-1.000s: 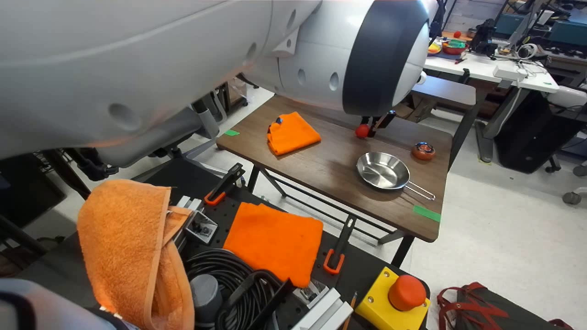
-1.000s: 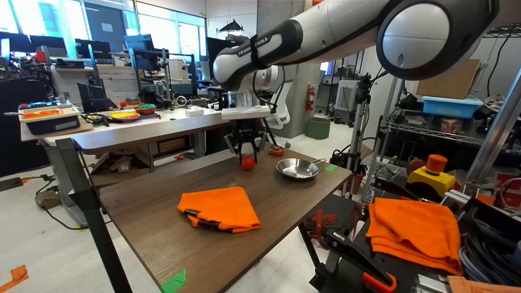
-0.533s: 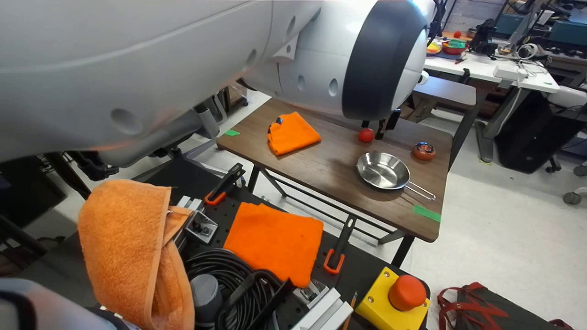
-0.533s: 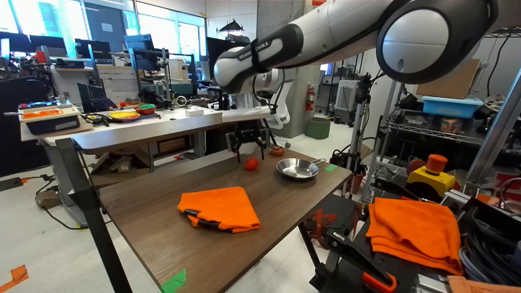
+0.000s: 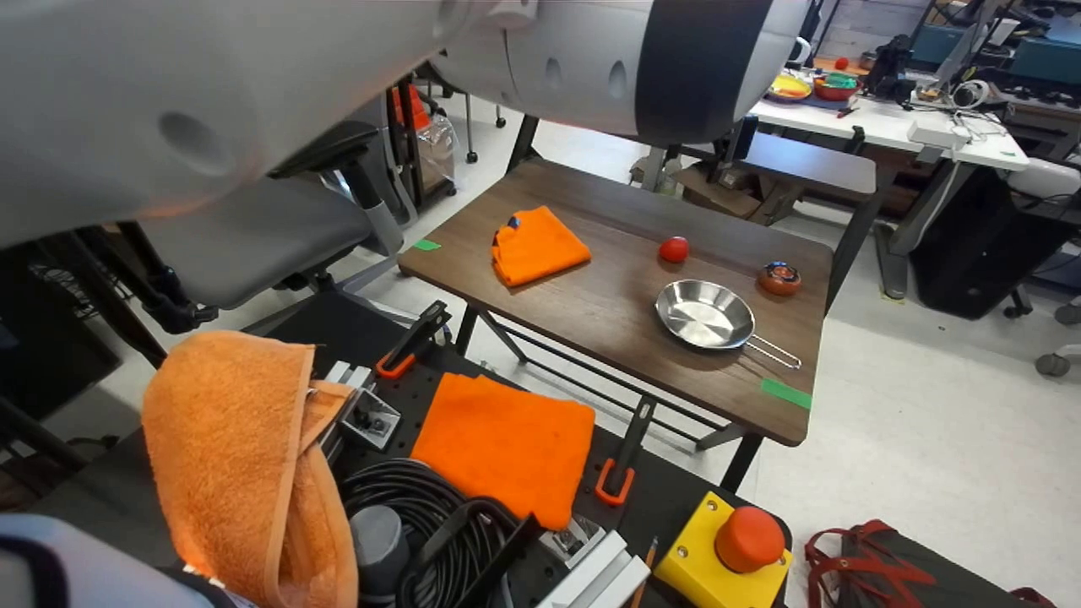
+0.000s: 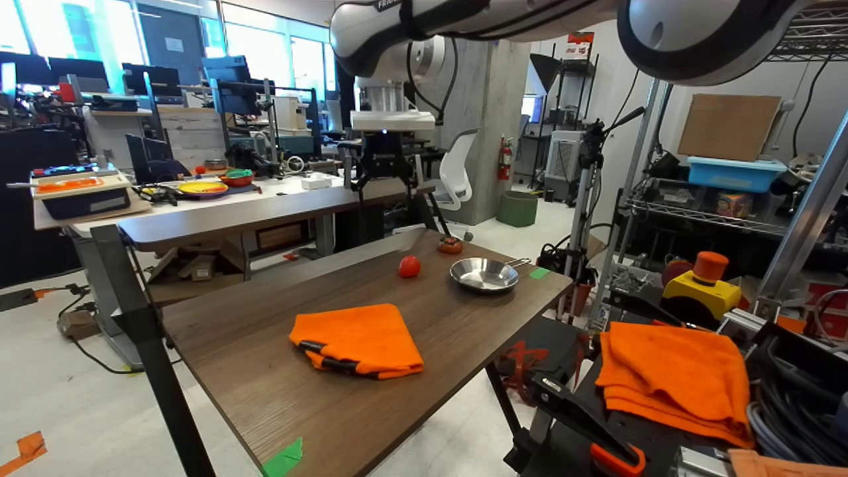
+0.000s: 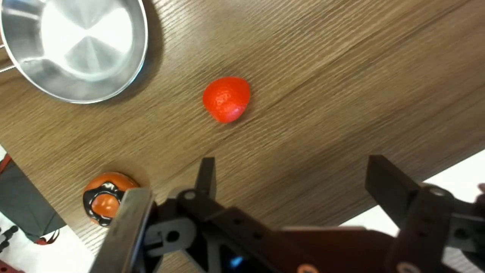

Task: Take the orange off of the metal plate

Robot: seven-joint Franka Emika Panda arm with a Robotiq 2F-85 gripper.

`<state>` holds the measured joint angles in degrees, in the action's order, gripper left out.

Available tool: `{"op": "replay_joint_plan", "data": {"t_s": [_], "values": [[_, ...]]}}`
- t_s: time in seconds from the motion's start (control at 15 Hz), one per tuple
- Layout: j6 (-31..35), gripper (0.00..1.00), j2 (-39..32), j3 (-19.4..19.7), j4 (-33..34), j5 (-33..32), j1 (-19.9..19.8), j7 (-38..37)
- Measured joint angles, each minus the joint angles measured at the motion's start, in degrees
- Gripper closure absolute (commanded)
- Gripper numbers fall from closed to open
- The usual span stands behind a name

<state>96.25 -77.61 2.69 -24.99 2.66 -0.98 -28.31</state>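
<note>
Brown wood-grain desk (image 6: 245,344): small round red-orange fruit (image 7: 226,99) on it, near but clear of shallow round silver metal dish (image 6: 484,273). Black fingers (image 7: 390,189) above, spread wide, nothing gripped.

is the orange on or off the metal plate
Off. In the wrist view the orange sits on the wooden tabletop, with wood showing between it and the metal plate; both exterior views agree.

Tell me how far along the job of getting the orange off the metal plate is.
Done, it seems: the orange sits on the table, apart from the metal plate in the wrist view. In hand: nothing; the end effector hangs open, clear of the orange. Left: probably nothing, since the orange already rests off the metal plate.
</note>
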Motion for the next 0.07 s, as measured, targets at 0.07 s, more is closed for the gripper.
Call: {"op": "replay_joint_plan", "data": {"t_s": [0.07], "values": [[-0.05, 0.0, 0.07, -0.02, -0.03, 0.0, -0.02, 0.26]]}}
